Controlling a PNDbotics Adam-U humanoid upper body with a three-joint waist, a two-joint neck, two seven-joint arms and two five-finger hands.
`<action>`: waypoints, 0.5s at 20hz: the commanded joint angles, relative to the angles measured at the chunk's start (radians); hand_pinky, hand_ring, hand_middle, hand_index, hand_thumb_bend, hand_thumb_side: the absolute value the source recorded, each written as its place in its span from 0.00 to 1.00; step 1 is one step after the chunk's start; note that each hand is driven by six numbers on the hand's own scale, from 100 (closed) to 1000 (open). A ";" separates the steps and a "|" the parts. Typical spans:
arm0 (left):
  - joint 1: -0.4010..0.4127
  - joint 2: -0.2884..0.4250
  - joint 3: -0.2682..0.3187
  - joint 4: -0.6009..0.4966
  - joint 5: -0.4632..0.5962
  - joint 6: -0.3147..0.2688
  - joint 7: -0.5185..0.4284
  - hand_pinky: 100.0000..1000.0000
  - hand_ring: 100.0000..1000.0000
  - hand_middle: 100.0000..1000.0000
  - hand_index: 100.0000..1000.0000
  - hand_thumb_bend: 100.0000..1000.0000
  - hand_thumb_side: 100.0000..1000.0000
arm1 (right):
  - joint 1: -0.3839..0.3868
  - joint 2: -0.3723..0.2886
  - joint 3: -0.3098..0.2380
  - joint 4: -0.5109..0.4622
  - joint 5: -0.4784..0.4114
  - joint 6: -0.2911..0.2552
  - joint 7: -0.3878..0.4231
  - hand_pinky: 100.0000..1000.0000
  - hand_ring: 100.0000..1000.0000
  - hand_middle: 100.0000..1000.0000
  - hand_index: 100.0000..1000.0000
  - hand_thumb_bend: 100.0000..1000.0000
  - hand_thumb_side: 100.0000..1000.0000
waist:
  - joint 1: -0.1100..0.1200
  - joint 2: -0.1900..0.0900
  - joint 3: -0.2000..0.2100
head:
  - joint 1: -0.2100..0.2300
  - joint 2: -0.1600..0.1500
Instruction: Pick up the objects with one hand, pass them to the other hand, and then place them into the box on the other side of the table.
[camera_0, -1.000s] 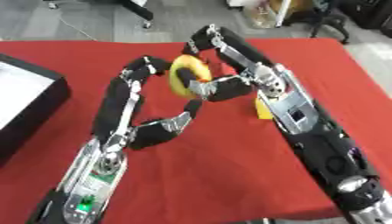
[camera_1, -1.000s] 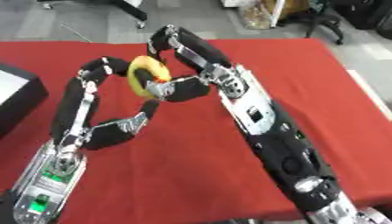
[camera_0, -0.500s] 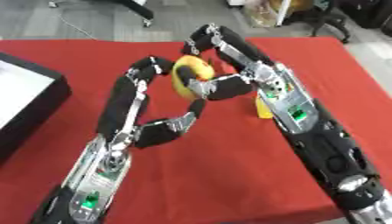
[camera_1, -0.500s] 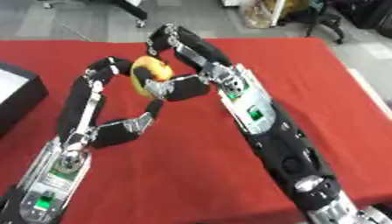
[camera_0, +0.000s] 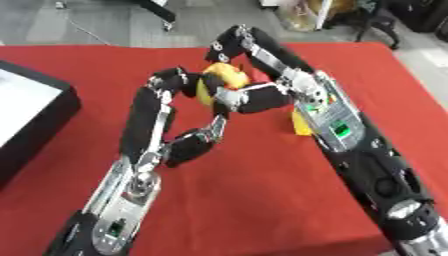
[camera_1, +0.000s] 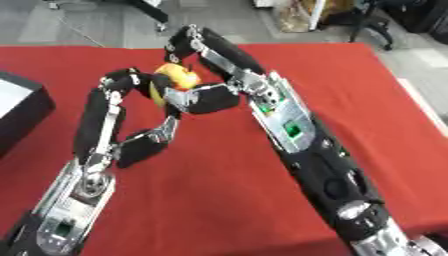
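A yellow, rounded object (camera_0: 226, 76), with a touch of orange or red on its upper side, is held up above the red tablecloth (camera_0: 245, 195) near the middle of the table, between the two hands. What kind of object it is cannot be made out. The left hand (camera_0: 179, 82) is met at the object's left side and the right hand (camera_0: 248, 98) at its lower right, so both hands are seen touching or nearly touching it. The fingers of the right hand appear to be curled round the object from below; whether the left hand's fingers are closed on it or only laid against it cannot be told, since they are hidden behind the wrist and the object.

The task is judged to be at the handover: the pick-up is done, and the object is being passed from one hand to the other. Which hand gives and which receives cannot be read from this moment alone. The black box (camera_0: 35, 120) with a pale inside is seen at the table's left edge, well apart from the object, and nothing is seen being set into it. A second small yellow thing (camera_0: 300, 125) lies on the cloth just beside the right forearm, so at least one more item is judged to be left for later.
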 joint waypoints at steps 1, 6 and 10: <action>-0.029 -0.022 0.008 -0.012 0.015 0.005 0.056 0.54 0.35 0.30 0.36 0.00 0.38 | -0.009 -0.009 0.001 -0.020 -0.007 -0.002 0.010 0.62 0.37 0.20 0.09 0.00 0.34 | 0.001 -0.015 -0.003 | 0.001 -0.006; -0.034 -0.031 0.012 -0.002 0.026 0.012 0.136 0.50 0.27 0.18 0.22 0.00 0.43 | -0.009 -0.009 0.001 -0.022 -0.014 -0.002 0.022 0.63 0.37 0.21 0.09 0.00 0.33 | 0.001 -0.014 -0.005 | 0.002 -0.006; -0.032 -0.030 0.015 0.001 0.041 0.013 0.178 0.51 0.27 0.17 0.21 0.00 0.45 | -0.011 -0.010 -0.004 -0.023 -0.023 0.000 0.036 0.64 0.39 0.25 0.19 0.00 0.40 | 0.002 -0.014 -0.006 | 0.002 -0.007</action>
